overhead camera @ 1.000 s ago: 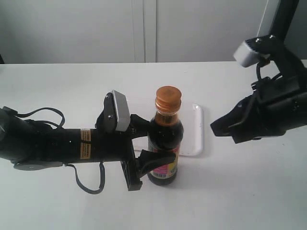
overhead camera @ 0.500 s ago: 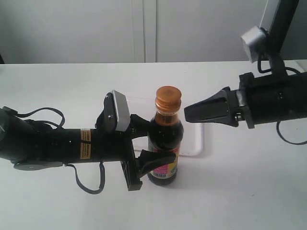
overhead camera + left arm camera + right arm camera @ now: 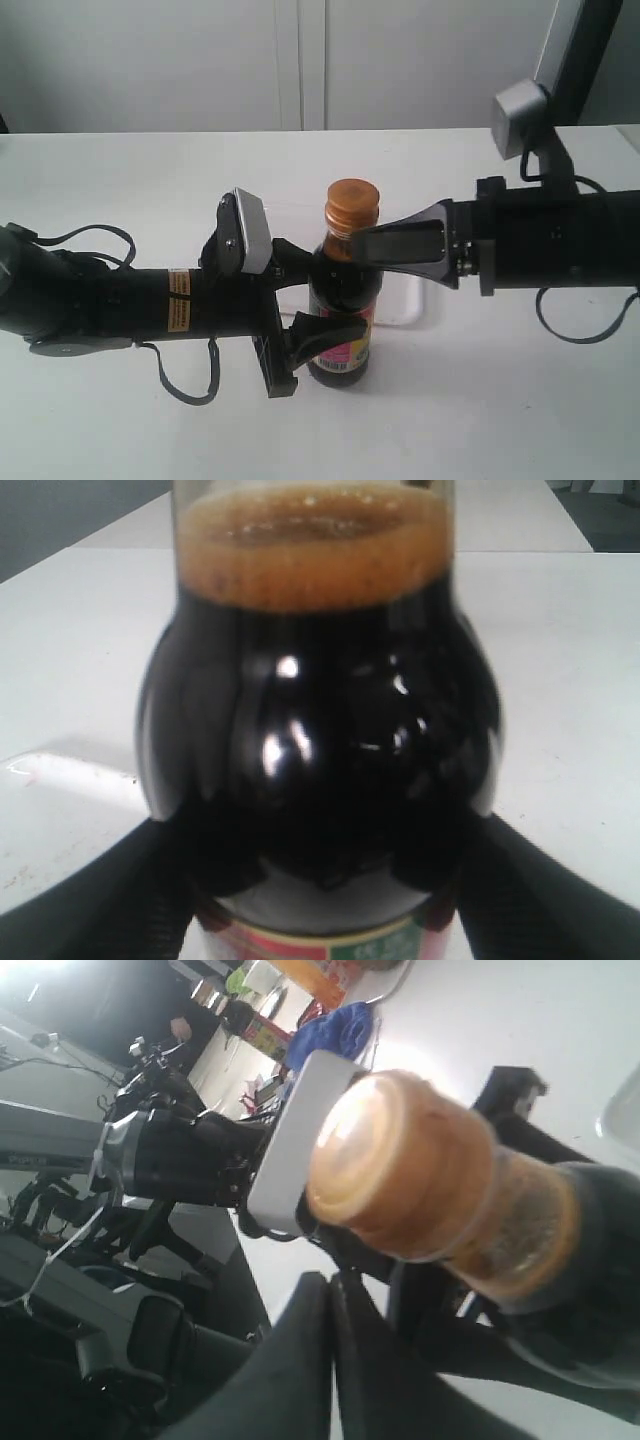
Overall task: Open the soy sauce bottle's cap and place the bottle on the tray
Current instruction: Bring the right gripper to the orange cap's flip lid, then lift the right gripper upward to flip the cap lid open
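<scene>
The soy sauce bottle (image 3: 340, 310) stands upright on the white table, dark liquid inside, label low on its body. My left gripper (image 3: 312, 300) is shut on the bottle's body, one finger on each side; in the left wrist view the bottle (image 3: 320, 740) fills the frame between the dark fingers (image 3: 100, 900). The orange-brown cap (image 3: 351, 205) is closed on the neck. My right gripper (image 3: 362, 245) is shut, its tips just under the cap's edge beside the neck. The cap (image 3: 390, 1165) sits right above the closed tips (image 3: 330, 1290) in the right wrist view. The tray (image 3: 400, 290) lies behind the bottle.
The right arm (image 3: 540, 240) stretches level across the tray from the right. The left arm (image 3: 120, 300) lies low along the table from the left, with a loose cable (image 3: 185, 385) beside it. A white wall backs the table.
The right arm swung up level and reached left, bringing its shut tips from well right of the bottle to the neck under the cap. The left gripper and bottle stayed still.
</scene>
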`<state>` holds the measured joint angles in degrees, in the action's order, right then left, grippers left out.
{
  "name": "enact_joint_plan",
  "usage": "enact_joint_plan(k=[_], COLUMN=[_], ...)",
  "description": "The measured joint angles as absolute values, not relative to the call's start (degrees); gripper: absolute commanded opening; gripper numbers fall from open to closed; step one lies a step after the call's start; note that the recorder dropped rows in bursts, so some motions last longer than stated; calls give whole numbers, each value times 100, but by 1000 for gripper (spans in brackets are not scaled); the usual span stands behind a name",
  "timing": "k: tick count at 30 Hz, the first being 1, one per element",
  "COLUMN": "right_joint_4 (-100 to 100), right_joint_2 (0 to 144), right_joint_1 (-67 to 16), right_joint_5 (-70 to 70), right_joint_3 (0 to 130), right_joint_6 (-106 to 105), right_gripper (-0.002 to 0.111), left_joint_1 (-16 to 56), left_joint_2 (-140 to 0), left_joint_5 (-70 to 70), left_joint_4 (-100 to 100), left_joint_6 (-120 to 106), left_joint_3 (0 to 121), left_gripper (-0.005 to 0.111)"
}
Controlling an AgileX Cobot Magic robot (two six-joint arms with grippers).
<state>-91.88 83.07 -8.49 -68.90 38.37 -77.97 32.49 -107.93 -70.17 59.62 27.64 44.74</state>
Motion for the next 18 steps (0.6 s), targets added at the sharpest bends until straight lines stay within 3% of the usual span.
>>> enact_joint_plan(k=[8, 18], right_joint_4=[-9864, -9946], right_joint_2=[8307, 8310], right_joint_1=[-1641, -1714], right_joint_5=[-6220, -5626], right_joint_3=[3817, 3912], right_joint_6=[-8099, -8273], right_gripper=[0, 0], left_joint_1=[3249, 3249], left_joint_2=[-10793, -10808], left_joint_5=[-7017, -7017], left_joint_4=[5962, 5933], left_joint_6=[2754, 2690], left_joint_3=[4474, 4474], left_gripper=[0, 0])
